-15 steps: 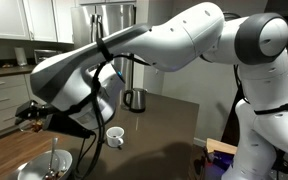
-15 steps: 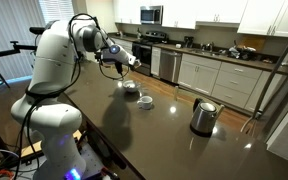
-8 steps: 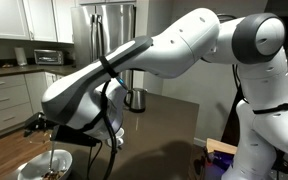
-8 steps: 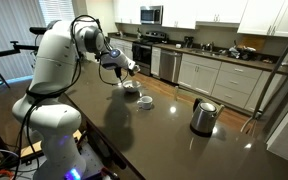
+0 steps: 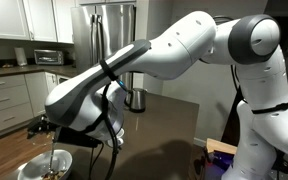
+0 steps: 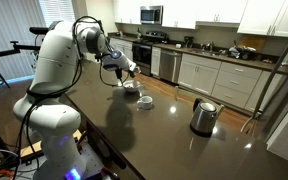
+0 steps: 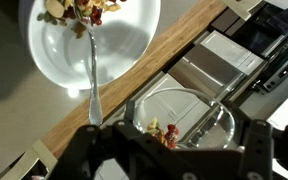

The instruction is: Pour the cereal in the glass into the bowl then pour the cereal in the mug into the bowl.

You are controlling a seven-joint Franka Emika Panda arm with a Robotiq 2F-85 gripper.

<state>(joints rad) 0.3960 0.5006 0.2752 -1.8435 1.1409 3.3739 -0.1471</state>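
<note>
Jaws grip the glass [image 7: 179, 118], seemingly over the bowl [image 7: 134, 55]; cereal [image 7: 162, 132] inside it would fall into the bowl.

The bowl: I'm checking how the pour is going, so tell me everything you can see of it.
The bowl is white, round and shallow, ceramic-looking, upright on the countertop near its edge. A small heap of brown and reddish cereal lies at one side; the rest of the inside is bare. A metal spoon rests in it, handle over the rim. The glass in the end effector hangs above it.
</note>
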